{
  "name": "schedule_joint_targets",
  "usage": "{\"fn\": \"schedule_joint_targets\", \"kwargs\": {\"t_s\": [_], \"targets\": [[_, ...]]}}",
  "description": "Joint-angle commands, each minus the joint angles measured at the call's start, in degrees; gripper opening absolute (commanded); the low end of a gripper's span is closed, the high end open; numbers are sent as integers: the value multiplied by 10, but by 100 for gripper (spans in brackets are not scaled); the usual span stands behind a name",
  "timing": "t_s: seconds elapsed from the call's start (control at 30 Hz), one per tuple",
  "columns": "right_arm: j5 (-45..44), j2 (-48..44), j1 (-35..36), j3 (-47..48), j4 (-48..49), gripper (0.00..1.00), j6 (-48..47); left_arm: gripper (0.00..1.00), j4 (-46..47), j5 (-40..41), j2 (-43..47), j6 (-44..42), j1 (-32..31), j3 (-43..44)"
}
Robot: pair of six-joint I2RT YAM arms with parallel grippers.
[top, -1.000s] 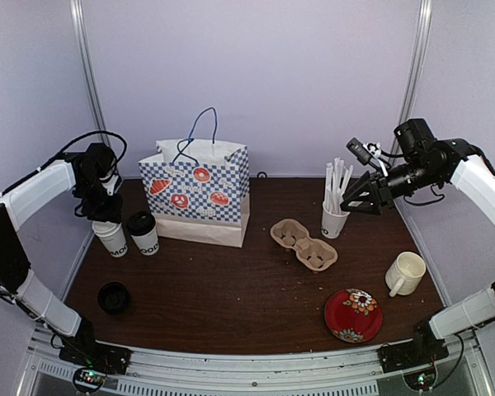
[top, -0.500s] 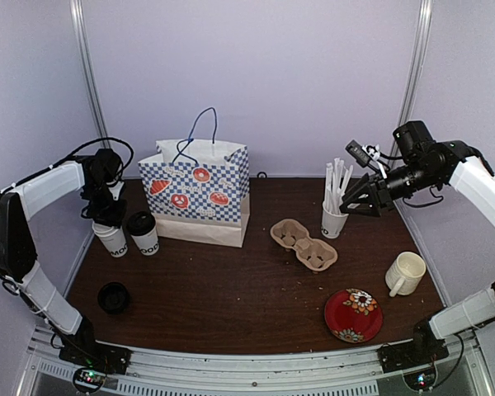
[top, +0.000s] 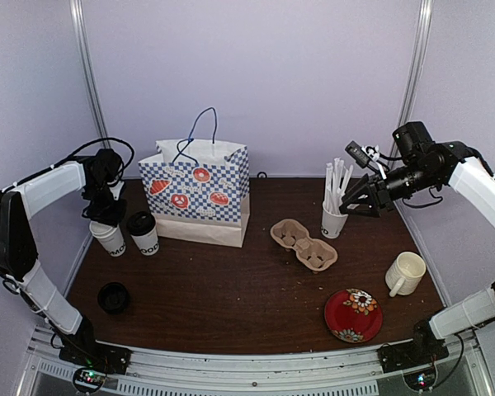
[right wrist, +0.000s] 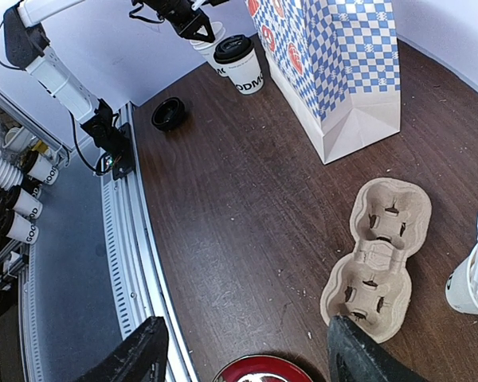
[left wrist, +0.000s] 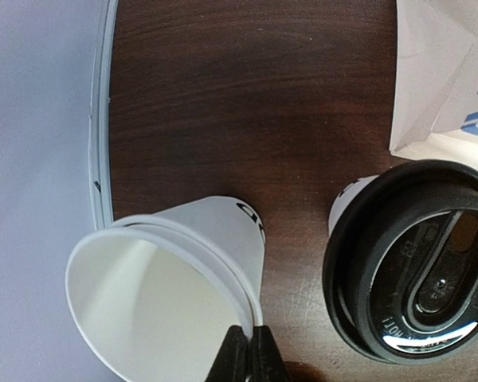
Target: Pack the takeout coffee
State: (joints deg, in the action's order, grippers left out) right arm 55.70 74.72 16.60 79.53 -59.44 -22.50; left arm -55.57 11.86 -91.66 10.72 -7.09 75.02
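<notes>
Because my left gripper (left wrist: 247, 352) pinches only the thin rim of the white paper cup with no lid (left wrist: 163, 294), I have to be gentle. My two left fingers are pressed together with the cup's wall between them. That is a small hold on a soft cup, so it could bend or slip.

This cup is at the far left of the dark wooden table (top: 231, 289), close to the left edge. The white paper cup with a black plastic lid (left wrist: 418, 263) stands just to its right, very near. The blue and white checked paper bag (top: 200, 194) stands right of both cups.

I think the step now is to lift the open cup and carry it away. To do it well, I should go straight up first, so I do not bump the lidded cup. I should keep the cup's mouth up and move slowly, with no jerks. I cannot tell if there is any drink in it.

The brown cardboard cup tray (top: 304, 243) lies in the middle of the table, and the loose black plastic lid (top: 113, 296) lies near the left edge. The cup may need one of them next.

My right gripper (right wrist: 247, 354) hangs over the right side, fingers spread wide, holding nothing.
</notes>
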Motion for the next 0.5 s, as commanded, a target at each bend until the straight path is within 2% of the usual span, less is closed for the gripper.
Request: {"fn": "schedule_joint_targets", "kwargs": {"t_s": [0.0,0.17,0.3,0.33,0.4,0.43,0.47], "targets": [[1,-2,-4,-4,9,72,3,0,10,18,9,-9,6,4],[4,-1,-4,-3,9,72,4,0,-2,17,16,-11,5,10],[5,-1,-4,-3,10,72,4,0,-6,-21,35,-21,6,17],[4,-1,-4,-4,10,72,4,0,-16,9,37,-24,4,22],[5,-1,-4,-4,11,72,5,0,-46,161,25,-41,-31,41],[6,0,-4,-4,12,72,5,0,-67,165,17,-39,-36,53],[7,1,-4,-3,12,72,6,0,-70,83,24,-31,-21,62]]}}
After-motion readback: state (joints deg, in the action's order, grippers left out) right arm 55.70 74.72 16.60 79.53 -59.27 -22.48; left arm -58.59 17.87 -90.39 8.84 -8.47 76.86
